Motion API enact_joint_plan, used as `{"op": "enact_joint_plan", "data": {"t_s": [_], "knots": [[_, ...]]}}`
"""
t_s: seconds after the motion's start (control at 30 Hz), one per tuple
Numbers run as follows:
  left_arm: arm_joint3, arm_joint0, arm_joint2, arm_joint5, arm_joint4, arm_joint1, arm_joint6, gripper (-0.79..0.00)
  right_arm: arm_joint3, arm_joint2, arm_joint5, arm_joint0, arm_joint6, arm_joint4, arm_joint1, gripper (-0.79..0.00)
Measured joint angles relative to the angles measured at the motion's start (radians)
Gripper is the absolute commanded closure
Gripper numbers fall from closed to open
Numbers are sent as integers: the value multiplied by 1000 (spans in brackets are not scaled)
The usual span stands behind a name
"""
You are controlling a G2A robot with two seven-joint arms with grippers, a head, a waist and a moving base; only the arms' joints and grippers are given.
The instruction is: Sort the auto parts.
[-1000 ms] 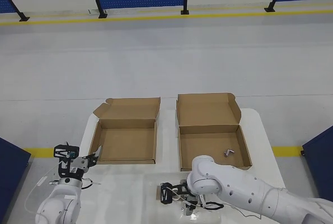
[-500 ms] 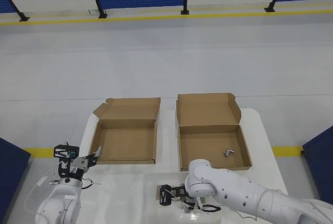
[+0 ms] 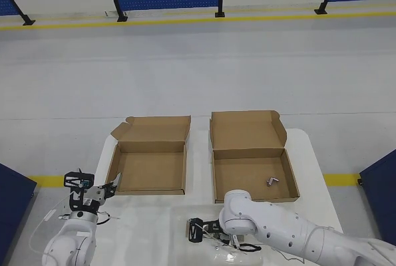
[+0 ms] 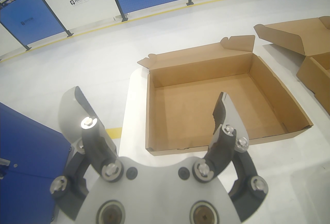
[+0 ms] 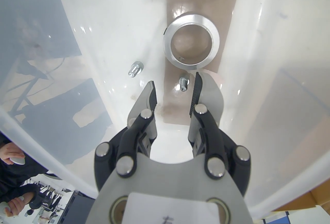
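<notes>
A small bolt [image 5: 183, 82] lies on the floor of a translucent white bin [image 5: 283, 29], between the parted fingers of my right gripper [image 5: 174, 85] and just beside one fingertip. A metal ring [image 5: 170, 44] sits just past it and a second bolt [image 5: 135, 69] lies off to one side. The bin sits at the near edge of the table [image 3: 151, 219], in front of the right cardboard box [image 3: 244, 176], which holds one small metal part [image 3: 272, 180]. My left gripper [image 4: 149, 96] hangs wide open near the front corner of the left cardboard box [image 4: 193, 96].
</notes>
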Motion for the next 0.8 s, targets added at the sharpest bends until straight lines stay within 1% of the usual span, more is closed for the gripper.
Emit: {"op": "enact_joint_plan", "data": {"t_s": [0.07, 0.1, 0.17, 0.27, 0.3, 0.33, 0.6, 0.8], "knots": [[0, 0, 0, 0, 0, 0, 0, -785, -1, 4, -1, -4, 0, -2, 1, -212], [0, 0, 0, 0, 0, 0, 0, -785, 0, 6, -2, -5, 0, -2, 1, -175], [0, 0, 0, 0, 0, 0, 0, -785, 2, 10, -4, -7, 1, -3, 1, -132], [0, 0, 0, 0, 0, 0, 0, -785, 3, 14, -5, -11, 1, -4, 1, -77], [0, 0, 0, 0, 0, 0, 0, -785, 4, 16, -5, -12, 1, -5, 1, -25], [0, 0, 0, 0, 0, 0, 0, -785, 4, 17, -6, -13, 1, -6, 1, 0], [0, 0, 0, 0, 0, 0, 0, -785, -5, 33, -2, -21, 19, -4, 3, 0], [0, 0, 0, 0, 0, 0, 0, -785, -82, 85, 15, -52, 54, 0, 39, 0]]}}
